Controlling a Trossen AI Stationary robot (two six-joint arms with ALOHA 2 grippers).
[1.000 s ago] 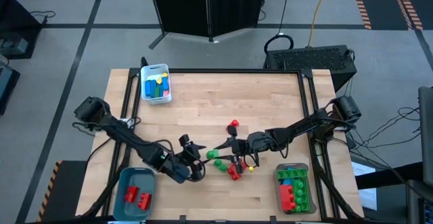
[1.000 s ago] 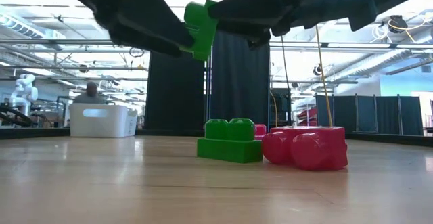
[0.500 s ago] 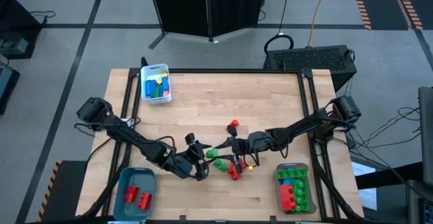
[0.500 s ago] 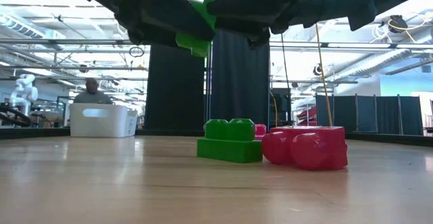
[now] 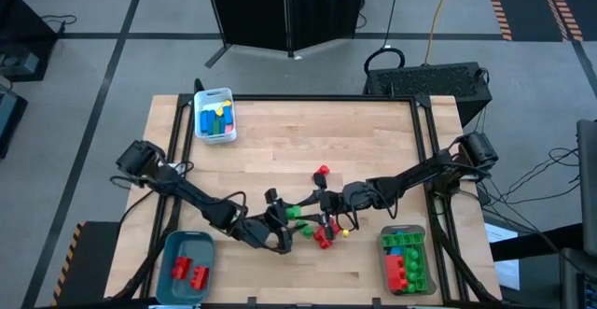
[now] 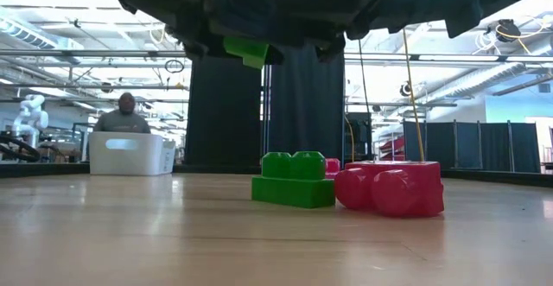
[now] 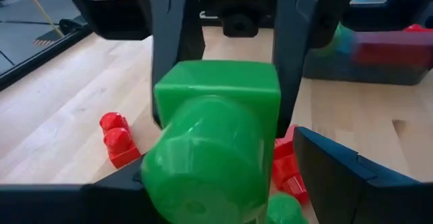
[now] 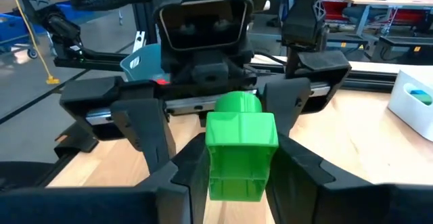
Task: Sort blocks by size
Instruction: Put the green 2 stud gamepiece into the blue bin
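My right gripper [image 5: 305, 205] is shut on a small green one-stud block [image 8: 240, 143], held above the table's middle near the front. My left gripper [image 5: 283, 218] faces it from the left, open. In the left wrist view its fingers [image 7: 338, 176] stand on either side of the block's stud end [image 7: 210, 149], and a gap shows beside one finger. Below them a green two-stud brick [image 6: 292, 181] and red bricks [image 6: 393, 187] rest flat on the table. Another red block [image 5: 323, 171] lies a little farther back. My right gripper pinches the green block's two opposite side walls [image 8: 215, 158] between its two fingers. The fingers lie about level and come from the table's right. The block is lifted clear of the table and lies on its side, its stud [image 8: 238, 104] pointing at my left gripper.
A white bin [image 5: 215, 115] with blue, green and yellow blocks stands at the far left. A teal bin [image 5: 189, 259] with red blocks is at the near left, a gray bin [image 5: 408, 259] with red, green and blue blocks at the near right. A person sits beyond the table [image 6: 126, 113].
My left gripper has moved toward the table's right edge, up to the green block that my right gripper holds still, until its open fingers stand around the block's stud end. The block has not moved.
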